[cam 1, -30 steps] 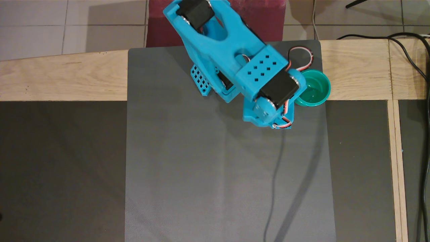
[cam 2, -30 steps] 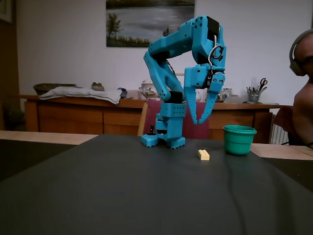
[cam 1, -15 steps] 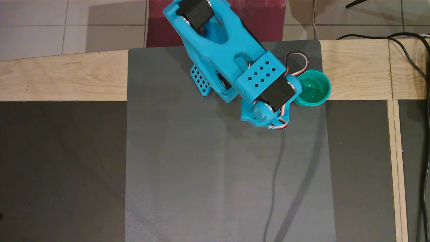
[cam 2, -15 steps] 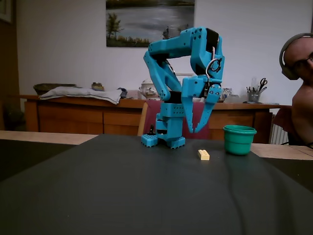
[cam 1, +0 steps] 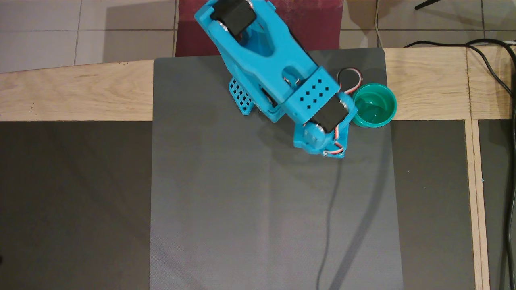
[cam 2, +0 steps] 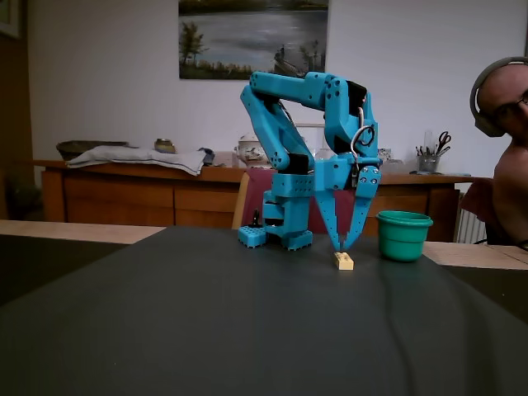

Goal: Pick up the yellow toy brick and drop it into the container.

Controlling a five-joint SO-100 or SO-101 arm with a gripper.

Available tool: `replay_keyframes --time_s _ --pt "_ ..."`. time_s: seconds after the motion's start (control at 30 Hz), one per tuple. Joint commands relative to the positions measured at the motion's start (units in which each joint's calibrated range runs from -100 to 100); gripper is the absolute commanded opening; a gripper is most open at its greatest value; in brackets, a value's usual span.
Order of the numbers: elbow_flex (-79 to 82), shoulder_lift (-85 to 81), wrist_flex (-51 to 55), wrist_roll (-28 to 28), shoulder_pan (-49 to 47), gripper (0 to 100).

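Hanging nose-down from the bright blue arm (cam 2: 285,124), the gripper (cam 2: 341,247) shows plainly only in the fixed view: two long tapering fingers spread apart near the wrist and drawing in toward their tips, which stand just above the yellow toy brick (cam 2: 343,261) with a narrow gap between them. They hold nothing. Whether the tips touch the brick cannot be told from this low angle.

The brick lies flat on the dark mat (cam 2: 247,313), a small pale-yellow block, left of the container (cam 2: 404,235) and apart from it in that view. From overhead the brick is hidden entirely under the wrist housing (cam 1: 320,137), and the fingers are hidden too; that view gives instead the top of the arm, a blocky printed shell with a panel of square holes and black servo bodies, and red, white and black wires looping beside the cup.

The container (cam 1: 375,105) is a round teal-green cup with a rolled rim. Overhead, its inside is glossy, catching light, and nothing lies in it; it sits at the mat's far right corner, its edge close to the wrist. The mat (cam 1: 242,201) reads overhead as grey, finely woven, with faint fold lines, laid over a pale wooden table (cam 1: 72,92) with visible grain.

Only the fixed view shows a person wearing headphones (cam 2: 502,124) at the right edge.
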Motion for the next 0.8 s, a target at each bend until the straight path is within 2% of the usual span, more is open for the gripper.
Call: replay_keyframes --time_s 0.0,0.13,0.43,0.77 --pt "-0.1 -0.1 0.1 -0.1 -0.5 1" --pt "0.5 -0.1 0.2 0.0 -0.5 11" --pt "5.2 0.0 -0.5 4.1 0.3 24" --pt "8.5 0.0 -2.4 4.1 -0.5 25"
